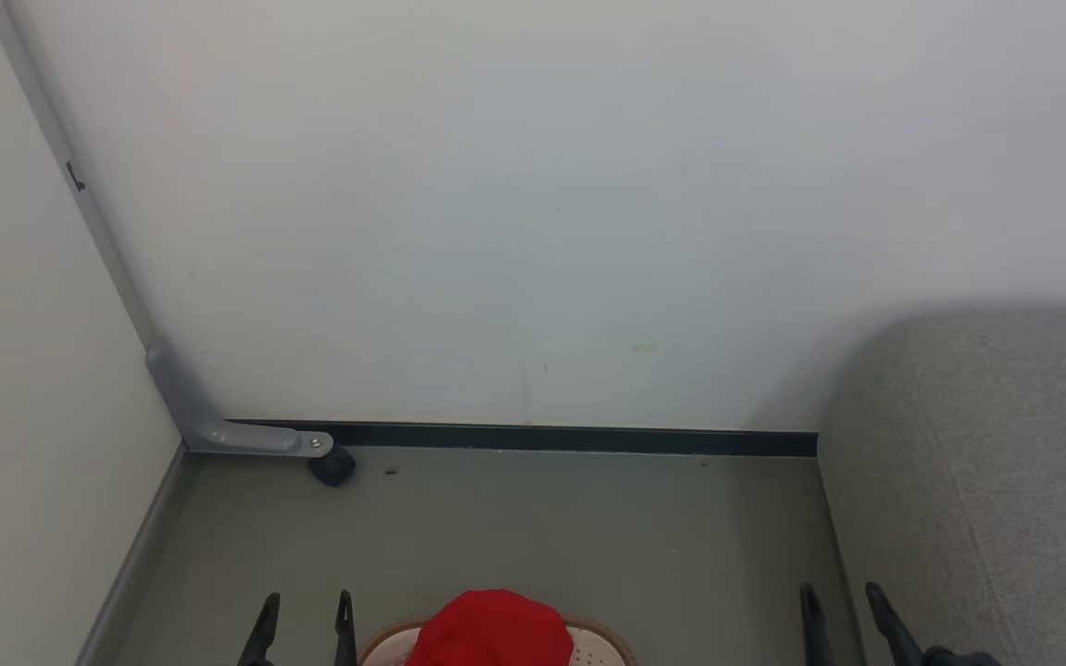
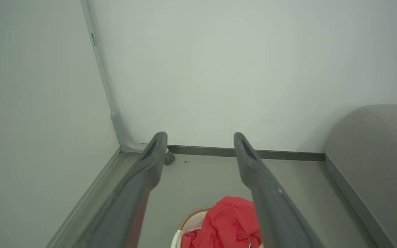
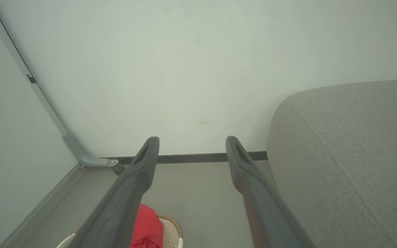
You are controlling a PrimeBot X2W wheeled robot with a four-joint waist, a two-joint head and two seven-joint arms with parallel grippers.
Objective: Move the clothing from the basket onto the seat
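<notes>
Grey seat (image 1: pixel 986 481), right, bare to receive; cream basket (image 1: pixel 600 647) on the floor left of it, directly before the robot; red clothing (image 1: pixel 491 629) heaped above its rim; left gripper (image 1: pixel 306 601) and right gripper (image 1: pixel 838 592), jaws wide, empty, apparently poised to reach.

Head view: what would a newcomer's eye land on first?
The red clothing heaped in the basket at the bottom centre, the one bright colour against the pale wall and grey floor. Next, the big grey sofa along the right side. The left hand and right hand stand open either side of the basket, holding nothing.
</notes>
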